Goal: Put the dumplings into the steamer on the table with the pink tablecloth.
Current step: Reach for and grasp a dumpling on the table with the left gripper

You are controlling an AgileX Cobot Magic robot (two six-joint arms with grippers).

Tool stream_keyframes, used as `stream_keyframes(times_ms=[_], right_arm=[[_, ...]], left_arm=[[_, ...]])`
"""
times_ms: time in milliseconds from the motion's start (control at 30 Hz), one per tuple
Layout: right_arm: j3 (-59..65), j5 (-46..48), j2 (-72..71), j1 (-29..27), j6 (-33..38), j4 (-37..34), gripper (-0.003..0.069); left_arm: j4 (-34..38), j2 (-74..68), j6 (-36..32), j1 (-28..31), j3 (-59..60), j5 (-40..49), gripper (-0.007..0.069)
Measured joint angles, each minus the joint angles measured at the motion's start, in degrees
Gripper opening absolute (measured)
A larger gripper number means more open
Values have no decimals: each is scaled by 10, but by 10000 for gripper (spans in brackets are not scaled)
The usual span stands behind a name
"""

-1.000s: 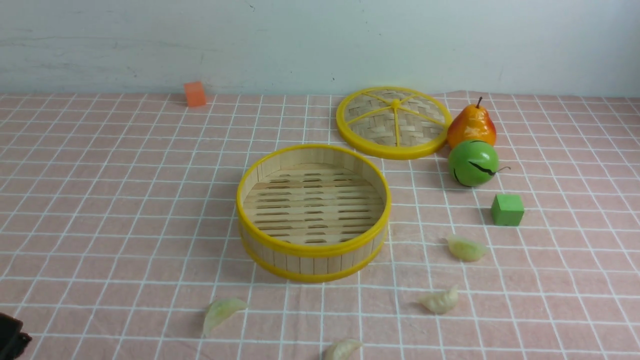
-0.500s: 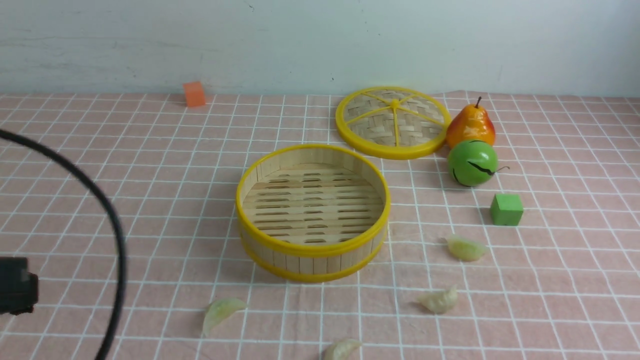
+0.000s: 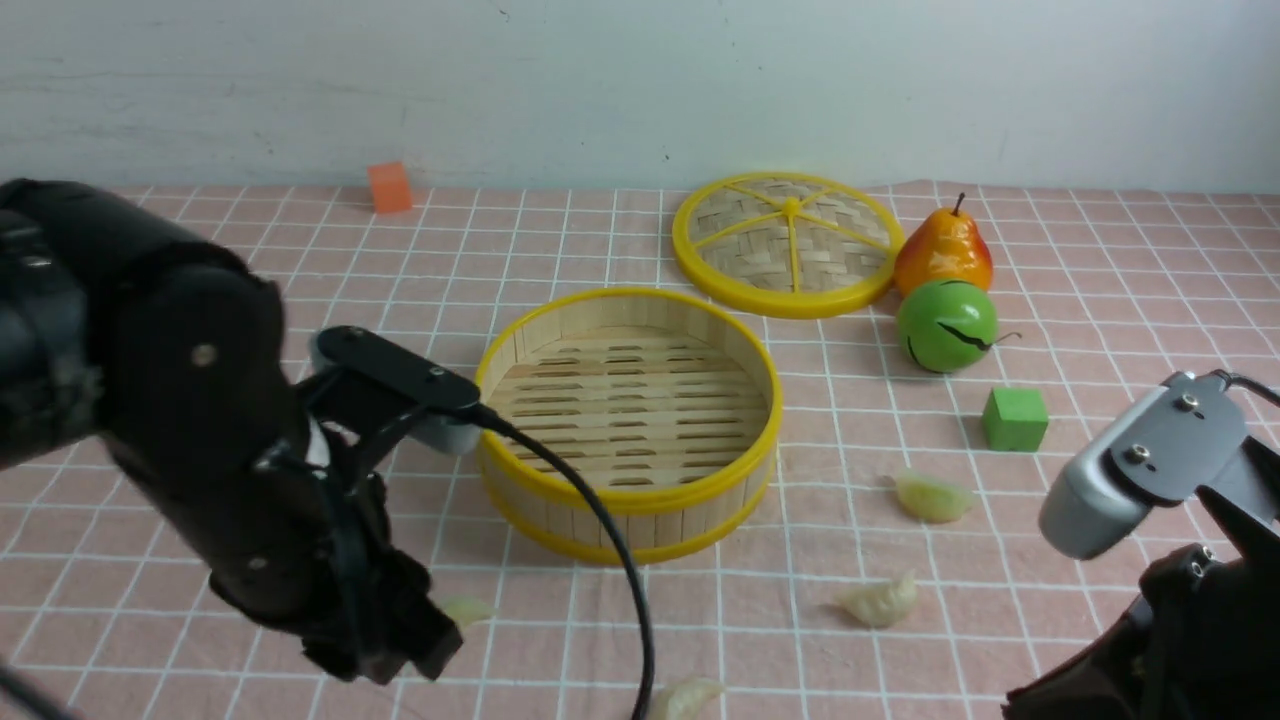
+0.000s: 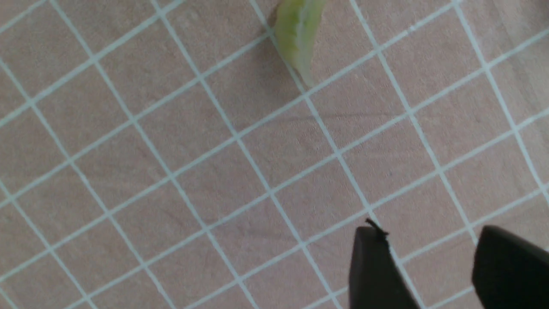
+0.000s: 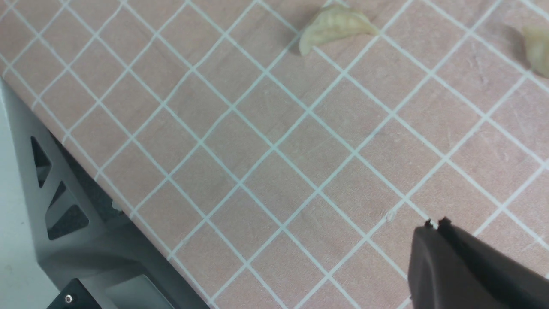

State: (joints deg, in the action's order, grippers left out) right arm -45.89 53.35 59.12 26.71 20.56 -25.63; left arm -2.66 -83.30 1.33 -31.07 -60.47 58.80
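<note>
The steamer (image 3: 628, 500) stands empty at the middle of the pink tablecloth (image 3: 200, 300). Four dumplings lie in front of it: one (image 3: 935, 497) at the right, one (image 3: 880, 602) nearer, one (image 3: 685, 697) at the front edge, and one (image 3: 468, 608) mostly hidden behind my left arm. My left gripper (image 4: 433, 240) is open and empty above the cloth, apart from a pale green dumpling (image 4: 298, 34). My right gripper (image 5: 435, 224) is shut and empty above the cloth, apart from two cream dumplings (image 5: 336, 23) (image 5: 538, 47).
The flat woven lid (image 3: 788, 245) lies behind the steamer. A pear (image 3: 942, 250), a green round fruit (image 3: 946, 325) and a green cube (image 3: 1014, 420) stand at the right, an orange cube (image 3: 389, 187) at the back left. The table's front edge and grey frame (image 5: 64, 240) show below the right gripper.
Both arms have come into the front view: the left arm swung in over the front-left dumpling, covering most of it, and the right arm rose at the lower right. Objects have not moved.
</note>
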Motion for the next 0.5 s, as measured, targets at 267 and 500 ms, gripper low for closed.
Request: stream_keyframes(times_ms=[267,500], right_arm=[[0,0,0,4,0,3,-10],[0,2,0,4,0,5,-6]], left_arm=[[12,-135,-3,57,-40,-71,580],[36,-207,-48,73,-40,-141,484]])
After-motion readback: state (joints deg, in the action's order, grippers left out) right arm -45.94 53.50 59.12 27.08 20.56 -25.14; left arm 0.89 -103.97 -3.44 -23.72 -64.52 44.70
